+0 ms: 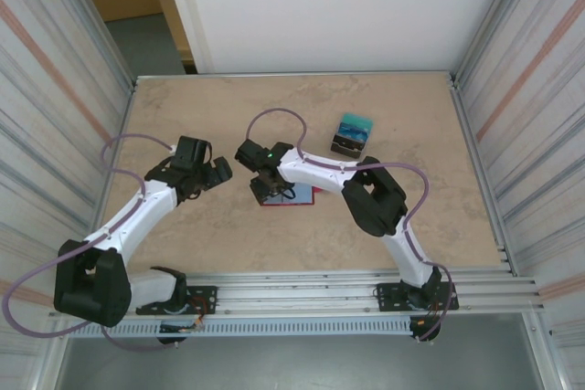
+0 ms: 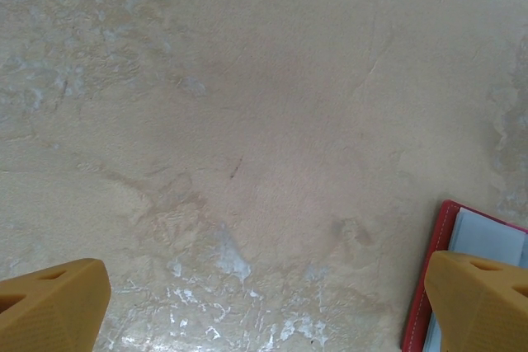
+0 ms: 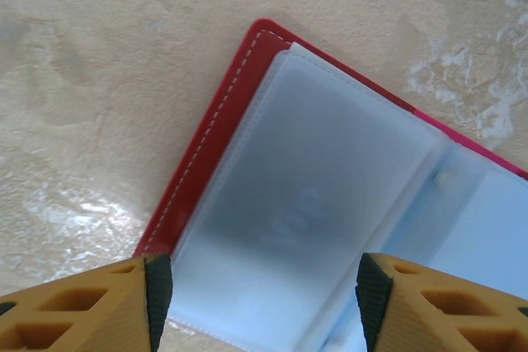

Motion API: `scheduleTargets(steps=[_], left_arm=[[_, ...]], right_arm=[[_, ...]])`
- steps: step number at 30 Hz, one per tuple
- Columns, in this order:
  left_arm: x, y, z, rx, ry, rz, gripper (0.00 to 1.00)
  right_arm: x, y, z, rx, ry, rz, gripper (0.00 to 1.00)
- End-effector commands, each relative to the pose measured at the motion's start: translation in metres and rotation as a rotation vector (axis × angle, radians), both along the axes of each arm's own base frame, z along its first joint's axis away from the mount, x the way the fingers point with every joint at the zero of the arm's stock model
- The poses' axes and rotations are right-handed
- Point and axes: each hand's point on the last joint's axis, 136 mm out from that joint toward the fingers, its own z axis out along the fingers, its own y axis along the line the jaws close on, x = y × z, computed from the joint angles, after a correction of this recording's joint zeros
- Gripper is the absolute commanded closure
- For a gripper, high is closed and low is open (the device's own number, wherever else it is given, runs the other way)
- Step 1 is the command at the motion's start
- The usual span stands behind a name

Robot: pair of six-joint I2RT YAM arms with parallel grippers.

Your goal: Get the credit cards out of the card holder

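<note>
Mid-extraction: right fingers (image 3: 124, 307) hung part-open, empty, above the open red folding card holder (image 3: 330, 204) with frosted pockets, left fingers (image 2: 49, 302) wide and empty; next likely required pinching inside a pocket.

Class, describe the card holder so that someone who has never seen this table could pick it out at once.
On the beige table, look near the middle, under the right arm's tool. The card holder lies open there, flat. Unlike the teal pile of credit cards farther back, it has a red stitched cover and cloudy pale-blue pockets.
</note>
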Motion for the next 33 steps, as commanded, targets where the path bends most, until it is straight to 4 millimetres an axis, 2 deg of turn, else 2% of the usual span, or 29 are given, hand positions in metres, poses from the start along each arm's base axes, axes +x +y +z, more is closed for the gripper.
scheduleTargets(steps=[1,11,20,33], left_arm=[[0.000,0.001,-0.003,-0.015,0.000,0.014,0.01],[0.003,-0.002,-0.003,-0.023,0.004,0.005,0.01],[0.003,-0.004,-0.008,-0.034,0.015,0.003,0.01],[0.006,-0.008,-0.006,-0.049,0.011,-0.009,0.01]], right_arm=[[0.001,-0.002,-0.007,-0.019,0.020,-0.014,0.37],[-0.007,-0.005,-0.029,-0.028,0.077,-0.020,0.39],[-0.007,-0.003,-0.009,-0.013,0.049,-0.010,0.39],[-0.026,-0.003,-0.029,0.012,0.134,-0.010,0.36]])
